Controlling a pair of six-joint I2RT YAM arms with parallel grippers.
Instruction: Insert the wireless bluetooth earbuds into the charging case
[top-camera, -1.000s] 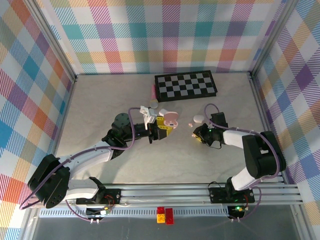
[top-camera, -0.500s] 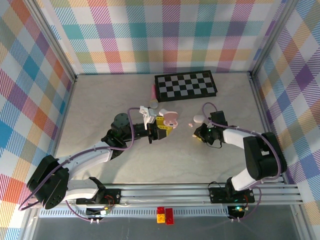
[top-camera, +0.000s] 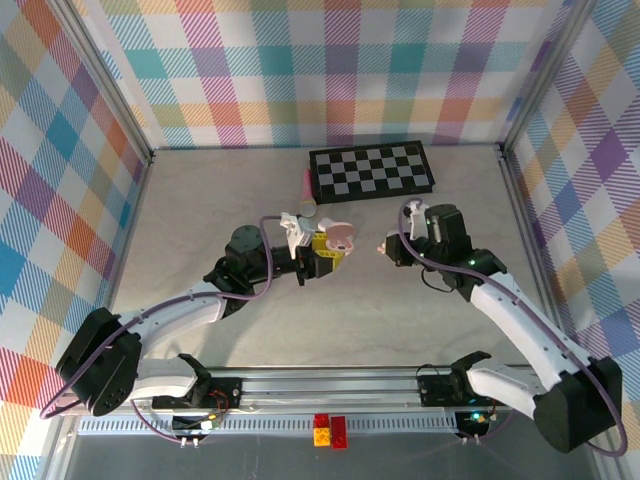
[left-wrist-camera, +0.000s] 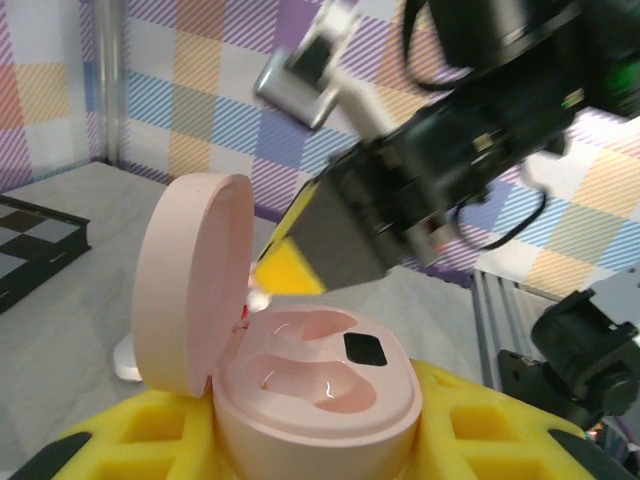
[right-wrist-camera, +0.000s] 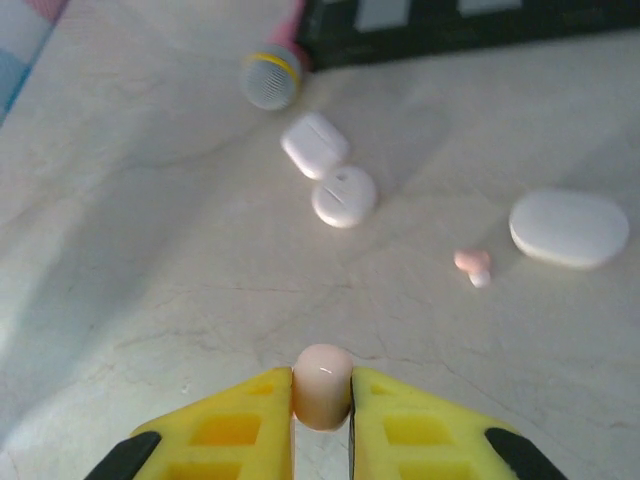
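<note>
Left gripper (left-wrist-camera: 310, 440) clamps the base of the pink charging case (left-wrist-camera: 315, 385) between its yellow pads. The lid is tipped open and both sockets appear empty. The case is held over the middle of the table (top-camera: 200, 200), just short of the chequered board (top-camera: 372, 172) at the far edge. To its right, the right gripper (right-wrist-camera: 322, 400), jaws nearly closed, pinches a pale pink earbud (right-wrist-camera: 322, 383) at its very tips, raised off the table. A second pink earbud (right-wrist-camera: 472, 265) lies just beside a white oval case (right-wrist-camera: 568, 228) nearer the right edge.

The bud is smooth and rounded and caught only at the fingertips, so it could twist or squirt free on the way across. If it arrives turned the wrong way, it would likely not seat. The raised lid stands by the sockets, and a knock could shift the case in its grip.

A second earlier the right arm was folded low, its gripper down at the table with jaws wider. It is now stretched out and lifted. The left arm and case have not moved.
</note>
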